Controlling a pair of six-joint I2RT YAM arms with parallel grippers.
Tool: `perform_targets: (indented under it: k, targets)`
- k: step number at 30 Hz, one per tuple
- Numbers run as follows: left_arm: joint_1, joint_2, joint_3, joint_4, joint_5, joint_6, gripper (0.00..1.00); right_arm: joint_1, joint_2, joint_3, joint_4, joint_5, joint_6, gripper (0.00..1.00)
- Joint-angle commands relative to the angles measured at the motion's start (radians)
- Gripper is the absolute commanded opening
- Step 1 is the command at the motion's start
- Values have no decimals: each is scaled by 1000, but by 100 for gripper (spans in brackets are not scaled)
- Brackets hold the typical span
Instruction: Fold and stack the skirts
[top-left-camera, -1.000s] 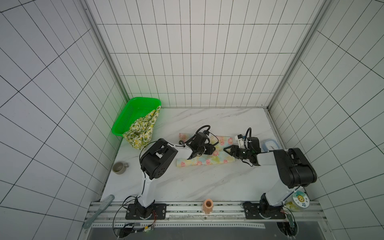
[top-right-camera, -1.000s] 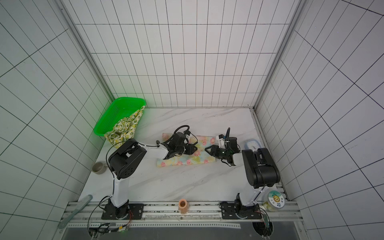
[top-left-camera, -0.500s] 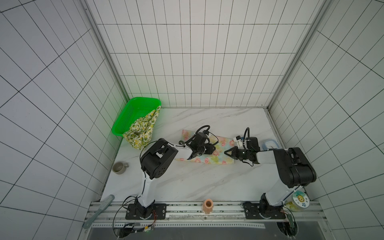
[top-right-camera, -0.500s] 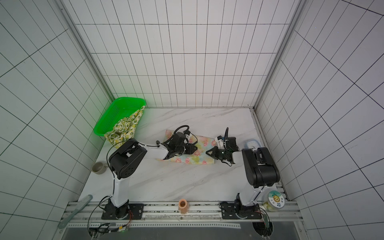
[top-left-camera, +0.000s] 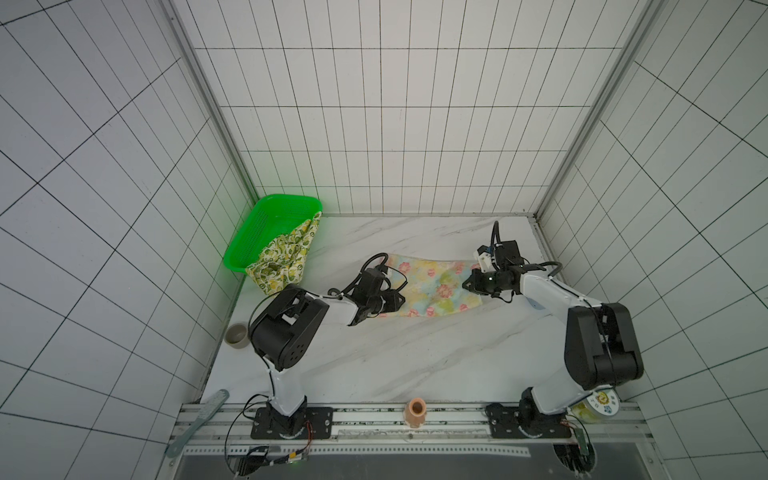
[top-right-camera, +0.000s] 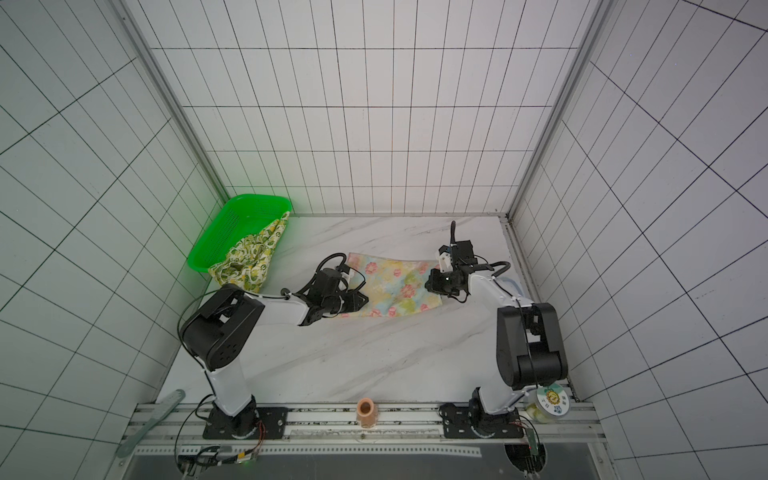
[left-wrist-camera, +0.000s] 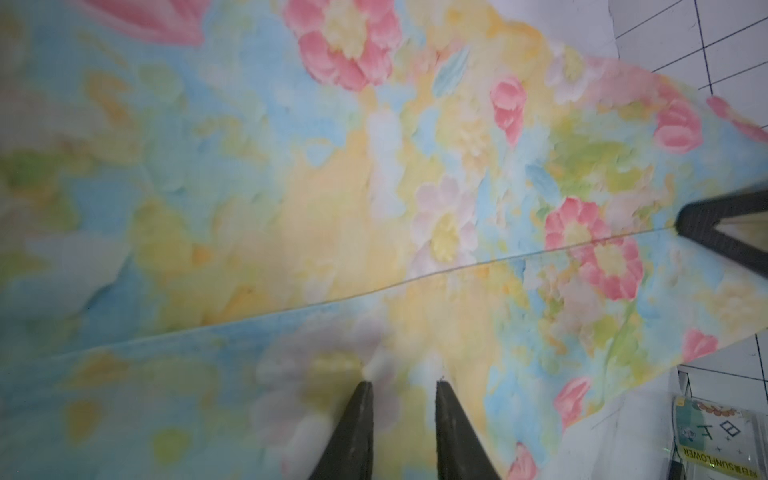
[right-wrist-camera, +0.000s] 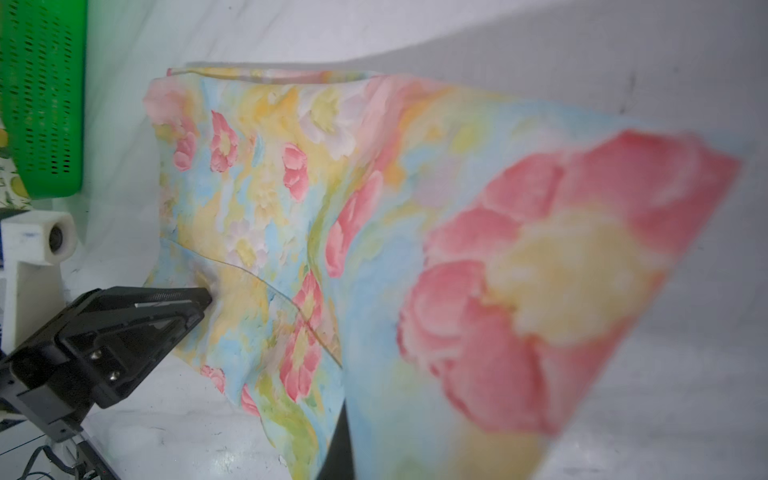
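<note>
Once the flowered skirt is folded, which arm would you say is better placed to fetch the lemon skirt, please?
Left, probably. The lemon skirt hangs from the green basket at the table's left edge, beside the left arm; the right gripper grips the flowered skirt's far right end.

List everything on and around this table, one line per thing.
floral skirt: one, pastel yellow-blue with pink flowers, mid-table, held by the right gripper
lemon skirt: one, cream with yellow lemons, spilling out of the basket's near end
basket: one, bright green, far left corner
cup: one, grey, at the table's left edge
cylinder: one, tan, on the middle of the front rail
round container: one, white and yellow label, by the right arm's base
flat strip: one, grey-green, front left, off the table
table: one, white marble
left gripper: one, black, part open just above the floral skirt's left end
right gripper: one, black, shut on its right end
</note>
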Motion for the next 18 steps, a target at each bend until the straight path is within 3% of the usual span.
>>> perform_targets:
  k: [1,12,18]
  targets:
    - [-27,15,-41,17,29,-40,27,11,39,160,-159,102,-66,0]
    - [-172,89,-35,124,78,-165,25,203,231,472,-384,457,-93,0]
    - [-184,89,-34,134,39,-177,24,354,247,492,-391,497,-56,0]
